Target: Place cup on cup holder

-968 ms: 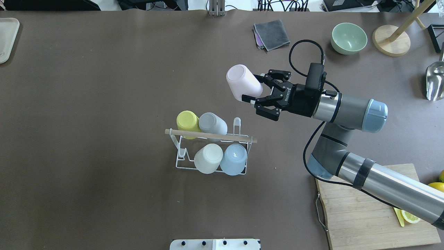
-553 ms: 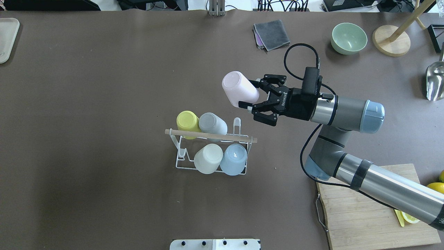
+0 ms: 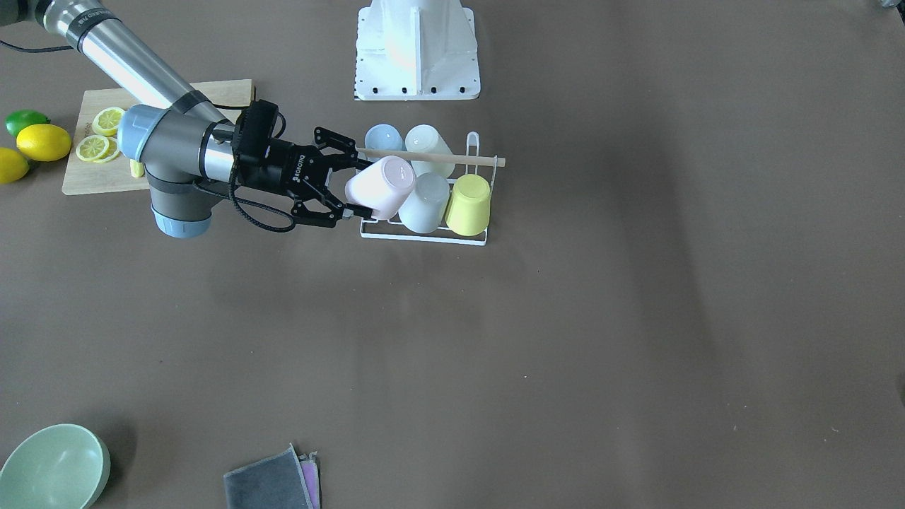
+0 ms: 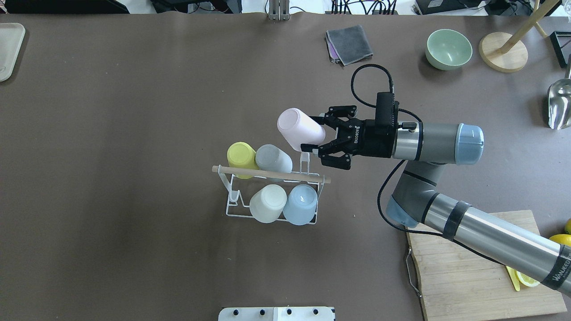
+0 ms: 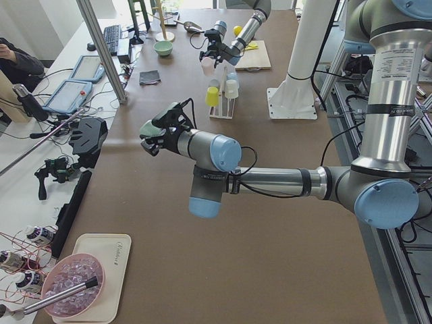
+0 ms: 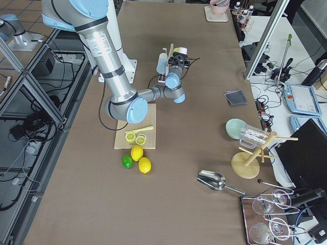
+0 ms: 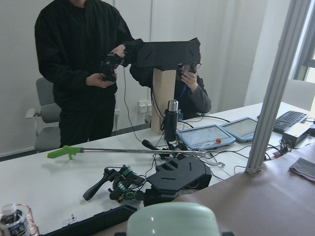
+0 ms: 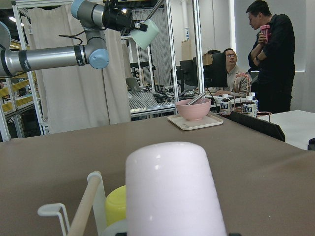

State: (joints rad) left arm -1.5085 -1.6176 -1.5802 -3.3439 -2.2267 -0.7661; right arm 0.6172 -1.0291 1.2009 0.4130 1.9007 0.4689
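Note:
My right gripper (image 4: pixel 313 135) is shut on a pink cup (image 4: pixel 299 129), held tilted with its base up and away from me, just above and beyond the free peg (image 4: pixel 304 157) at the far right corner of the white wire cup holder (image 4: pixel 272 174). The front-facing view shows the pink cup (image 3: pixel 380 187) beside the holder's rod (image 3: pixel 481 161). A yellow (image 4: pixel 241 155), a grey (image 4: pixel 273 158), a white (image 4: pixel 267 203) and a blue cup (image 4: pixel 300 204) sit upside down on the pegs. My left gripper (image 5: pixel 152 137) is raised well off to the left and holds a pale green cup (image 7: pixel 172 219).
A green bowl (image 4: pixel 448 49), a folded grey cloth (image 4: pixel 349 43), a wooden stand (image 4: pixel 503 51) and a metal scoop (image 4: pixel 560 104) lie at the far right. A cutting board (image 4: pixel 473 267) with lemon slices is at the near right. A tray (image 4: pixel 8 49) sits far left.
My right gripper has carried the pink cup toward me and to the left, closer to the holder's free far right peg. The cups on the holder have not moved.

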